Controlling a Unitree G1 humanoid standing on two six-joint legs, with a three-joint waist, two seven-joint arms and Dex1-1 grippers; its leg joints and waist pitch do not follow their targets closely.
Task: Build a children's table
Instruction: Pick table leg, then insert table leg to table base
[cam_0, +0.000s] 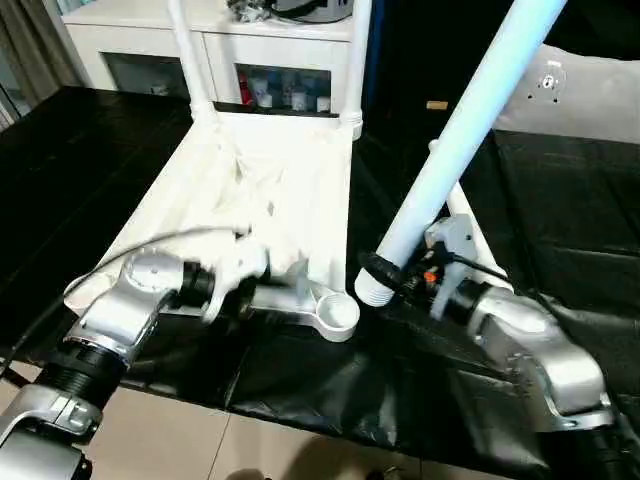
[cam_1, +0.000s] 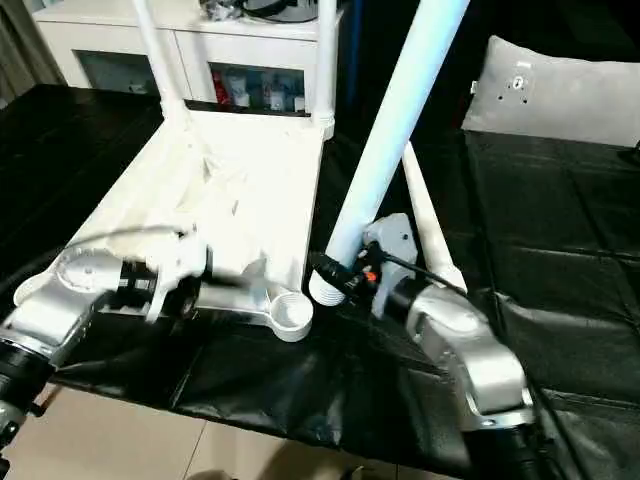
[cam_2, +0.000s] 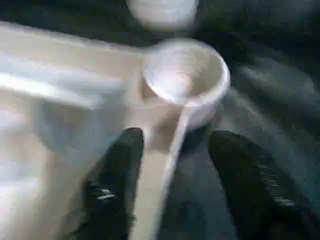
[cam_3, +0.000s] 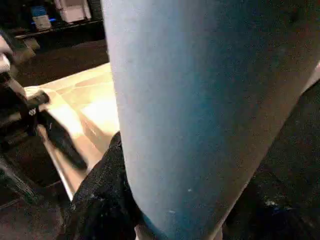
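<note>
Black sheeting covers the bench (cam_0: 560, 200), and a white cabinet (cam_0: 150, 40) with bottles on its shelf stands behind it. On the sheeting lies the white table top (cam_0: 270, 190), underside up, with two legs (cam_0: 190, 60) already upright in its far corner sockets. The near corner socket (cam_0: 338, 315) on the robot's right side stands open and round at the top's edge. The left end effector (cam_2: 170, 165) is at that corner with its black fingers (cam_2: 117, 175) spread wide, one on each side of the rim leading to the socket. The right end effector (cam_0: 395, 272) is closed around the shaft just above the thick ribbed end of a third leg (cam_0: 470, 130), which slants up and away; its lower end hangs just beside the open socket, not yet in it. A fourth leg (cam_1: 430, 225) lies on the sheeting behind the right arm. A grey cushion (cam_1: 560, 95) rests on the far right.
</note>
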